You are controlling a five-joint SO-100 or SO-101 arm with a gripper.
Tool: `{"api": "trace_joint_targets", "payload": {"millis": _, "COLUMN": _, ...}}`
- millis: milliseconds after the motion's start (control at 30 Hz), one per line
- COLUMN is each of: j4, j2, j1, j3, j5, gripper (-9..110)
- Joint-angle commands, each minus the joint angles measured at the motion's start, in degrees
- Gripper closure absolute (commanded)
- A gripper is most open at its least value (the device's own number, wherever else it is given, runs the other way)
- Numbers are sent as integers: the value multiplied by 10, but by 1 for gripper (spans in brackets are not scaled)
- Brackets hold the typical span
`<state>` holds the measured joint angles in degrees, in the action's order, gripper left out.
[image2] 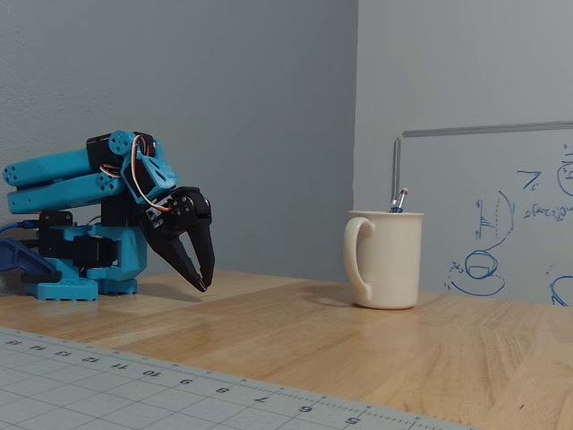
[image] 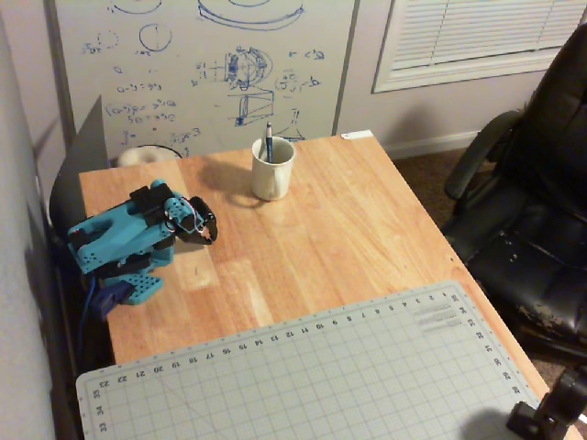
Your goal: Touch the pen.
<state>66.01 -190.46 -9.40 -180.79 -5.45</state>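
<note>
The pen in the mug is not touched: the arm is folded at the frame's left, its fingers nearly closed and empty.

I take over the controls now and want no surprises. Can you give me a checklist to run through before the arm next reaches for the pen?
1. Pen stands in the mug: ok.
2. Mug upright on the table: ok.
3. Claw shut, holding nothing: ok.
4. Bare table between claw and mug: ok.
5. Claw near the pen: not ok; the arm is folded at its base.
6. Pen tip reachable above the rim: ok.
</note>
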Motion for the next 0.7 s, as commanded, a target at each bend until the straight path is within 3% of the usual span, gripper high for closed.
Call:
{"api": "trace_joint_targets", "payload": {"millis": 0, "j4": 1, "j2": -12, "j1": 1, "j3": 8, "j5": 0, "gripper": 101}}
{"api": "trace_joint_targets", "payload": {"millis": 667, "j4": 1, "j2": -12, "j1": 1, "j3": 8, "j5": -1, "gripper": 101}}
